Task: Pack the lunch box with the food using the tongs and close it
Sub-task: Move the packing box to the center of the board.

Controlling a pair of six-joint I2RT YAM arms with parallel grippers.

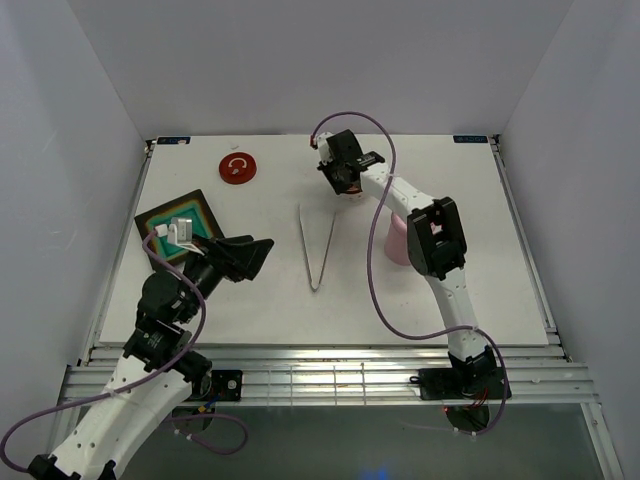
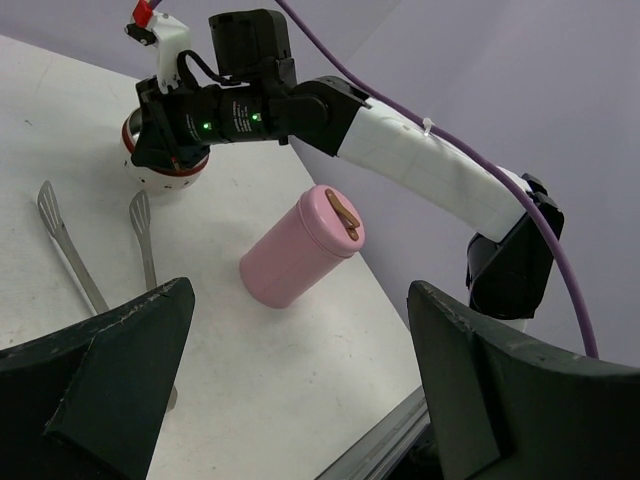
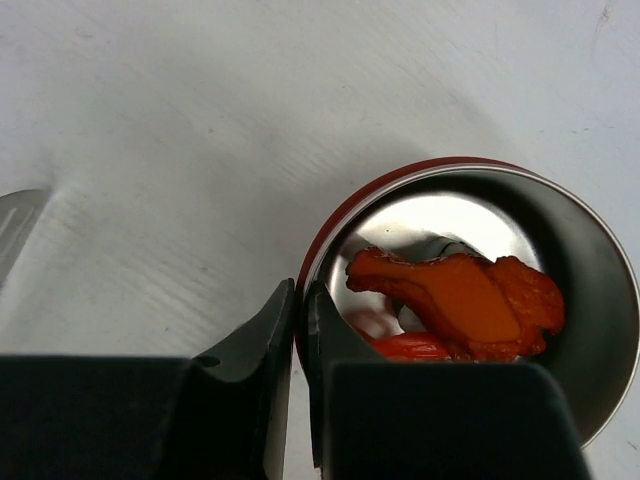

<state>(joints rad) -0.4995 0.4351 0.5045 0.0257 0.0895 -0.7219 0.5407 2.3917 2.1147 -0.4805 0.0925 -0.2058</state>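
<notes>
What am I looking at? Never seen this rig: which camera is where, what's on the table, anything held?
Two robot arms bolted to a table. One picture looks down from above; the other two come from a camera on each wrist. On the table lie tongs, a pink canister on its side, a red disc and a black tray. The right gripper is shut on the rim of a steel bowl holding orange food. The left gripper is open, empty.

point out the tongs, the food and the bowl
tongs [image 1: 314, 283]: top view, the joined tip
food [image 3: 450, 300]: right wrist view, middle of the orange piece
bowl [image 3: 592, 272]: right wrist view, bare steel inner wall
</notes>
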